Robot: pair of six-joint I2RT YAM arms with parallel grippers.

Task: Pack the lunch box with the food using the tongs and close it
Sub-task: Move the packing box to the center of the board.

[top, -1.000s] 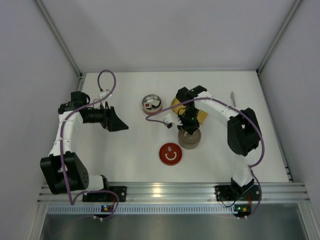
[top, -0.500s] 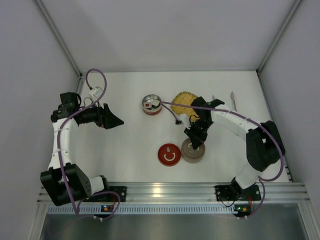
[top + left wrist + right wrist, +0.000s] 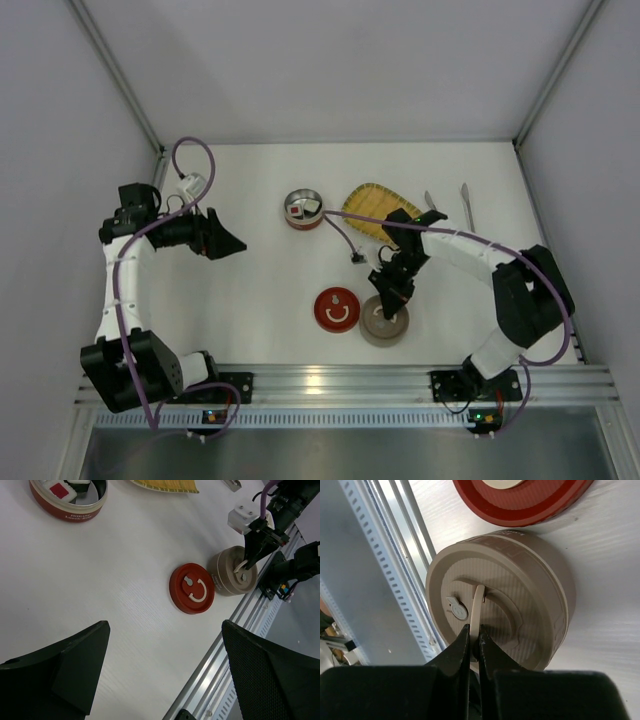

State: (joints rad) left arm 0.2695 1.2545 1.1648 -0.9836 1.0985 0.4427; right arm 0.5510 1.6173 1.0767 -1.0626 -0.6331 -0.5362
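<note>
Since a second ago the beige tin (image 3: 385,324) has travelled down the frame. It was just below the yellow woven tray (image 3: 377,205) and now sits at lower centre, close to the aluminium rail (image 3: 330,378), and the right gripper (image 3: 387,306) has come down with it. The left arm has also swung slightly toward the left edge.

The food (image 3: 303,209), white blocks with red and dark marks, lies inside the open red tin (image 3: 290,219) in the upper middle of the top view, just left of the tray. The tongs (image 3: 465,204) lie flat on the white worktop (image 3: 270,290) at the upper right, well apart from the left arm. A shorter silvery utensil (image 3: 428,200) lies between them and the tray.

The red lid (image 3: 339,308) rests flat at lower centre, just left of the beige tin. In the right wrist view the right jaws are pinched narrow on the thin loop handle (image 3: 478,602), which stands up from the beige tin's top.

The left gripper (image 3: 238,245) hovers at the left of the frame, well apart from everything. Its jaws are spread wide with nothing between them.
</note>
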